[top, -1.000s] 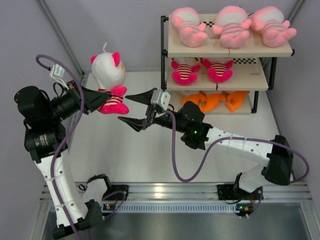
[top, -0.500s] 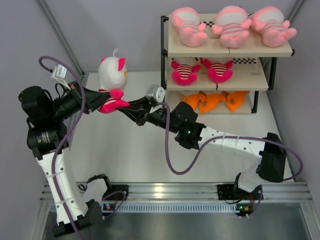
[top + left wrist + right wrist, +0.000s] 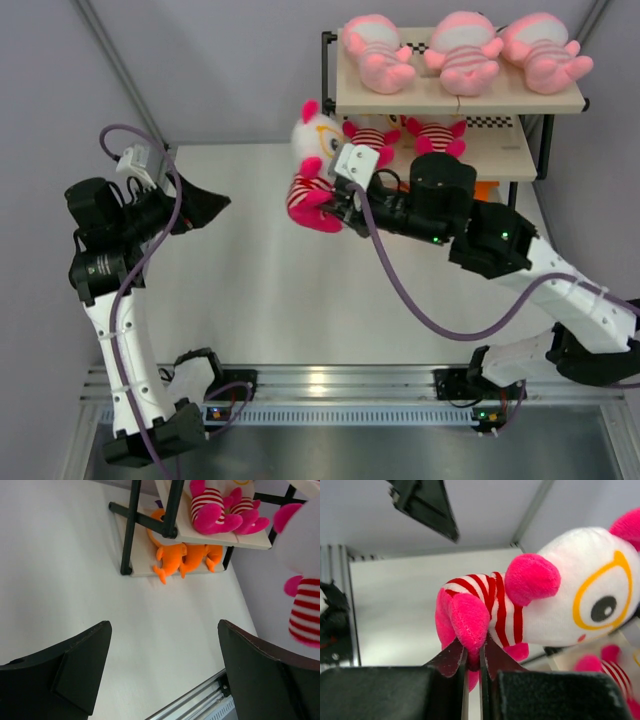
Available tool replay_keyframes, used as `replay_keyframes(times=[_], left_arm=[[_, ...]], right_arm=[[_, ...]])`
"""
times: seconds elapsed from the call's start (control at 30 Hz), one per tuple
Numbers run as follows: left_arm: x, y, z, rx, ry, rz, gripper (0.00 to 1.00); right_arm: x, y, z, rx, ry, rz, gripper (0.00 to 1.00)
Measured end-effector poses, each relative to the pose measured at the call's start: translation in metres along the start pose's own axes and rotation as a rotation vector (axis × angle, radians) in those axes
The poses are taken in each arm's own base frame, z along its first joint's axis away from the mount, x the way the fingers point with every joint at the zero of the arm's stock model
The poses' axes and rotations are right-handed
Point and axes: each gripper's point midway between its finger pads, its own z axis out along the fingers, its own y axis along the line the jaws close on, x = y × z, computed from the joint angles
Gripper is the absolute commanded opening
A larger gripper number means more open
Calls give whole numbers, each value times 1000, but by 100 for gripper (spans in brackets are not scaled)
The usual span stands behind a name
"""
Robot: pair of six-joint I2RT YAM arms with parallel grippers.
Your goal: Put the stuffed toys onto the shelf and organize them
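My right gripper [image 3: 328,205] [image 3: 474,652] is shut on a leg of a hot-pink stuffed toy [image 3: 312,165] [image 3: 545,600] with a white face and red stripes. It holds the toy in the air just left of the shelf [image 3: 460,100], level with the middle tier. My left gripper [image 3: 215,208] [image 3: 164,625] is open and empty over the table, well left of the toy. Three pale pink toys [image 3: 460,50] lie on the top board. Two hot-pink ones [image 3: 440,140] [image 3: 215,510] lie on the middle board. Orange toys [image 3: 182,557] lie on the bottom board, mostly hidden behind my right arm in the top view.
The shelf's black posts [image 3: 131,530] stand on the white table at the back right. An aluminium rail [image 3: 330,380] runs along the near edge. Grey walls close the left, back and right. A purple cable [image 3: 400,290] loops under the right arm.
The left gripper let go of the hot-pink toy, opened wide and moved down. The right gripper shut on the toy's leg and carried it right, up to the shelf.
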Motion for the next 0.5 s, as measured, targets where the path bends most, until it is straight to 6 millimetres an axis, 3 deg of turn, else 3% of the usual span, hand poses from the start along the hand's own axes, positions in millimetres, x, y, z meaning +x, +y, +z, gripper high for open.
replay_keyframes(times=[0.17,0.27,0.37,0.5], left_arm=[[10,20,5,-55,29,-3,93],[13,26,4,-78,37,19,93],[14,30,4,-98,41,35,93],[16,34,4,-111,51,40,93]], right_arm=[[57,-30,-69,68,330,-79,0],[98,-31,-93,59,544,-137,0],[127,-33,-109,57,692,-182,0],[173,-45,-131,131,891,-223,0]])
